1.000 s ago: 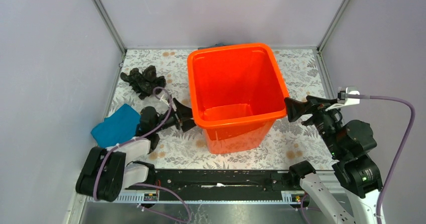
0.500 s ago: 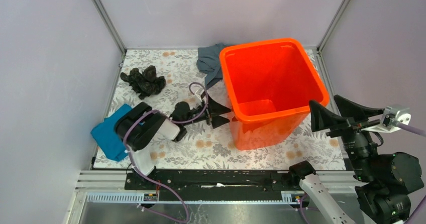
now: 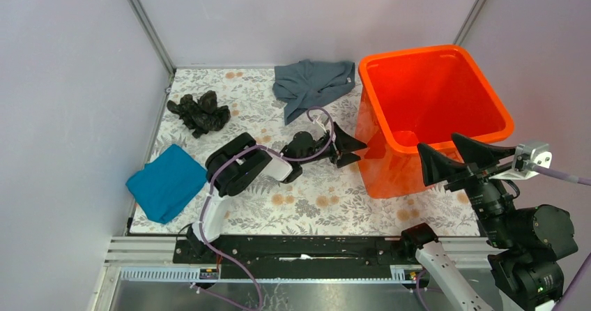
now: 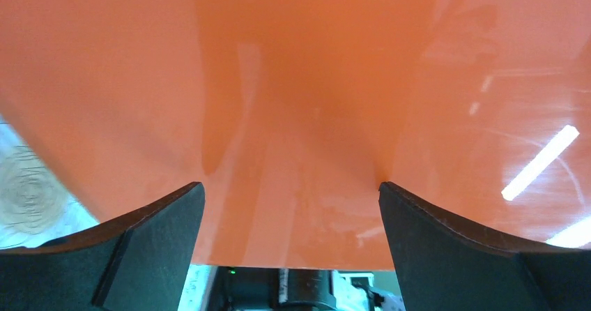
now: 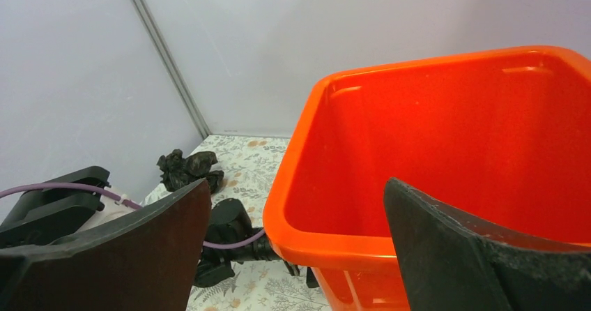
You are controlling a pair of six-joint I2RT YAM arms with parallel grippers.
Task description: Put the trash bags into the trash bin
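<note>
The orange trash bin (image 3: 435, 81) stands upright at the right of the table, its inside bare. The black trash bag (image 3: 198, 111) lies crumpled at the far left; it also shows in the right wrist view (image 5: 187, 167). My left gripper (image 3: 352, 150) is open and empty, its fingertips against the bin's left wall, which fills the left wrist view (image 4: 293, 95). My right gripper (image 3: 453, 159) is open and empty, raised at the bin's near side, toward its left corner, looking over the rim (image 5: 327, 241).
A grey-blue cloth (image 3: 311, 82) lies at the back, left of the bin. A teal-blue cloth (image 3: 166, 183) lies at the near left. Grey walls enclose the table; the bin sits close to the right wall.
The left arm has stretched rightward, fingertips on the bin, and the bin has slid right and back, uncovering the grey-blue cloth. The right gripper has drawn back and risen.
</note>
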